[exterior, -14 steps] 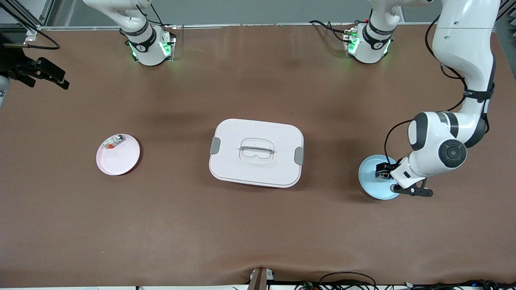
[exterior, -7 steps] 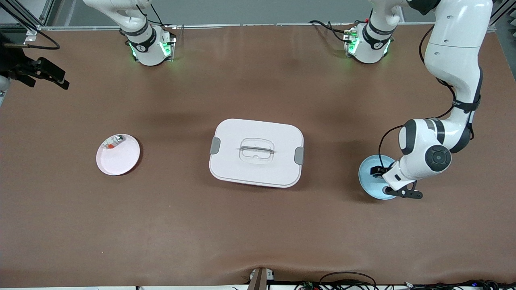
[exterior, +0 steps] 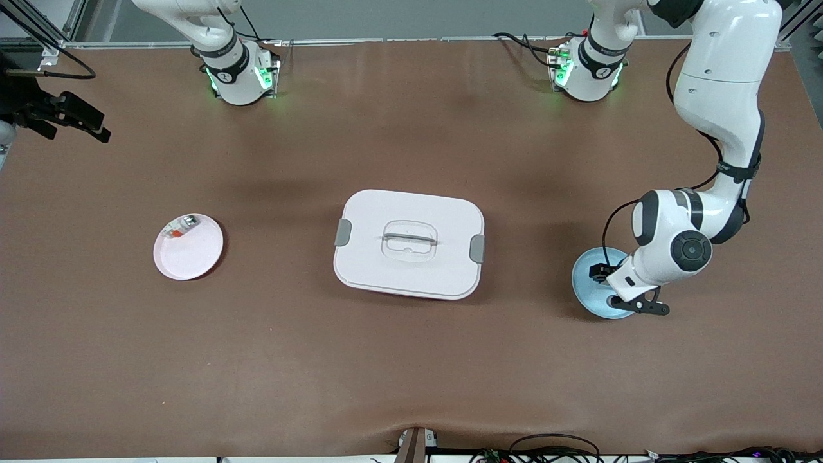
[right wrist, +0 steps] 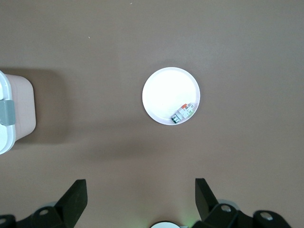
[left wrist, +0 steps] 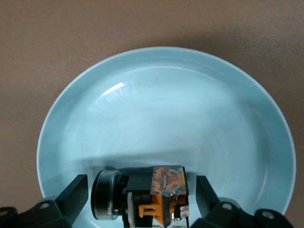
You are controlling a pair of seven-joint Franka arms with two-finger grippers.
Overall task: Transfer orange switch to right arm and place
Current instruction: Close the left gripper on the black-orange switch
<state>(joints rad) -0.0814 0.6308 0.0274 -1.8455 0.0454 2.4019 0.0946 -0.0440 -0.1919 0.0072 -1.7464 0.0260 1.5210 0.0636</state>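
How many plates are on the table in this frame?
2. A pale pink plate lies toward the right arm's end, with a small silvery-white piece in it. A light blue plate lies toward the left arm's end, under the left gripper.

The desk (exterior: 411,360) is plain brown. A pale blue plate (left wrist: 166,118) holds the orange switch (left wrist: 159,197), black with an orange band. The lidded box (exterior: 409,243) is white with grey clips. The other plate (exterior: 188,247) is pale pink.
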